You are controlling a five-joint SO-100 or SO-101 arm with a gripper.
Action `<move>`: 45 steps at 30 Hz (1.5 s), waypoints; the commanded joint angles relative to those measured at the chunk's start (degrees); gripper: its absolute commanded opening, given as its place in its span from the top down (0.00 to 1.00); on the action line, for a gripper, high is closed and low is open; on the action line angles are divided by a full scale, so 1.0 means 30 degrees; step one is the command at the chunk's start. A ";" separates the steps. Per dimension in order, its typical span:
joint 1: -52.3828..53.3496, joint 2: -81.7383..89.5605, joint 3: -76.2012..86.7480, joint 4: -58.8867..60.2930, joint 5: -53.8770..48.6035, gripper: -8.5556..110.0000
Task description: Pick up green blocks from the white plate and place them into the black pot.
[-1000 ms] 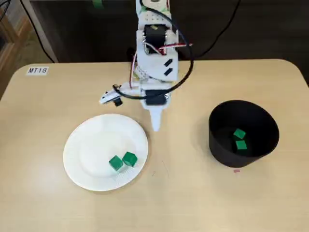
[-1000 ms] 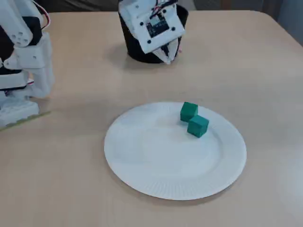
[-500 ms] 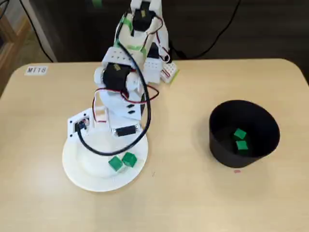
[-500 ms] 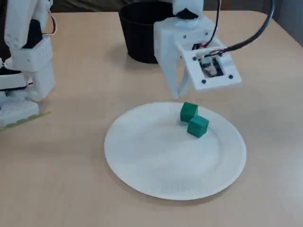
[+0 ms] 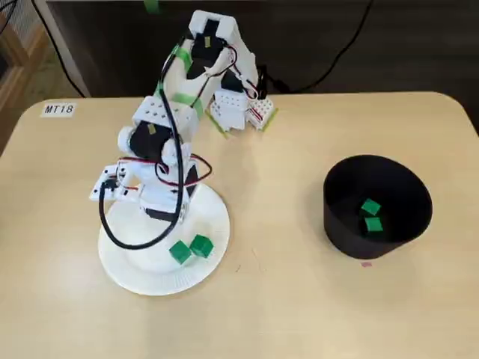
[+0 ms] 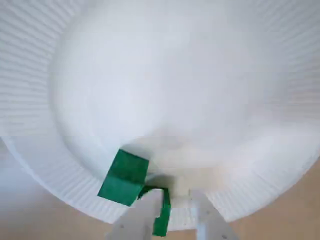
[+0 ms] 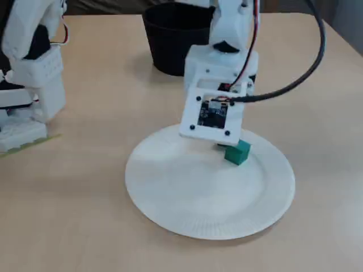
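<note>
Your end effector [image 6: 176, 199] has dropped to the white plate [image 5: 135, 265], fingers apart astride one green block [image 6: 161, 216]; closing may shove the touching neighbouring block [image 6: 124, 177] aside.

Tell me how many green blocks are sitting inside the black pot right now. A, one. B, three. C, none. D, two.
D: in the fixed view from above, two green blocks lie close together on the bottom of the black pot.
</note>
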 commanded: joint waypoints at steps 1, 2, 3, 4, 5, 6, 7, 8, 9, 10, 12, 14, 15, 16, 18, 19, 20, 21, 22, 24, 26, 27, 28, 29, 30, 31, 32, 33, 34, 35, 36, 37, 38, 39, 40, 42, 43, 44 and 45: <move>0.0059 -0.0029 -0.0908 -0.0117 0.0234 0.77; 0.0059 -0.0117 -0.0908 -0.0117 0.0293 0.75; 0.0059 -0.0234 -0.0908 -0.0146 0.0498 0.73; 0.0059 -0.0352 -0.0938 -0.0205 0.0703 0.72; 0.0000 -0.0527 -0.1084 -0.0264 0.0879 0.71; -0.0029 -0.0674 -0.1260 -0.0264 0.1113 0.71; -0.0088 -0.0820 -0.1436 -0.0322 0.1348 0.70; -0.0146 -0.0938 -0.1582 -0.0439 0.1641 0.69; -0.0264 -0.1084 -0.1758 -0.0557 0.1875 0.69; -0.0381 -0.1289 -0.2109 -0.0674 0.1934 0.68; -0.0498 -0.1611 -0.2842 -0.0674 0.2227 0.68; -0.0498 -0.1787 -0.3193 -0.0645 0.2402 0.68; -0.0469 -0.1816 -0.3193 -0.0586 0.2520 0.67; -0.0469 -0.1875 -0.3193 -0.0527 0.2520 0.67; -0.0703 -0.1992 -0.3193 -0.0557 0.2695 0.67; -0.0850 -0.2080 -0.3193 -0.0674 0.2783 0.68; -0.0967 -0.2168 -0.3193 -0.0703 0.2900 0.68; -0.0996 -0.2285 -0.3193 -0.0732 0.3047 0.68; -0.0996 -0.2373 -0.3193 -0.0732 0.3164 0.68; -0.0967 -0.2607 -0.3193 -0.0937 0.3457 0.69; -0.0967 -0.2900 -0.3223 -0.1113 0.3779 0.70; -0.0967 -0.3047 -0.3223 -0.1201 0.3896 0.70; -0.0967 -0.3193 -0.3223 -0.1318 0.3984 0.71; -0.0938 -0.3281 -0.3223 -0.1436 0.4072 0.71; -0.0850 -0.3340 -0.3252 -0.1611 0.4189 0.73; -0.0791 -0.3428 -0.3340 -0.1729 0.4336 0.74; -0.0732 -0.3574 -0.3486 -0.1758 0.4512 0.77; -0.0674 -0.3779 -0.3691 -0.1758 0.4658 0.80; -0.0645 -0.3984 -0.4014 -0.1758 0.4775 0.84; -0.0645 -0.4248 -0.4395 -0.1699 0.4893 0.89; -0.0645 -0.4482 -0.4863 -0.1582 0.4922 0.94; -0.0645 -0.4717 -0.5391 -0.1377 0.4688 0.95; -0.0615 -0.4805 -0.5742 -0.1289 0.4453 0.95; -0.0557 -0.4805 -0.6035 -0.1201 0.4277 0.95; -0.0439 -0.4805 -0.6445 -0.1055 0.4072 0.95; -0.0146 -0.4775 -0.7617 -0.0703 0.3574 0.95; 0.0029 -0.4658 -0.8350 -0.0322 0.3252 0.95; 0.0176 -0.4570 -0.9199 0.0059 0.2842 0.95; 0.0264 -0.4541 -1.0254 0.0498 0.2256 0.95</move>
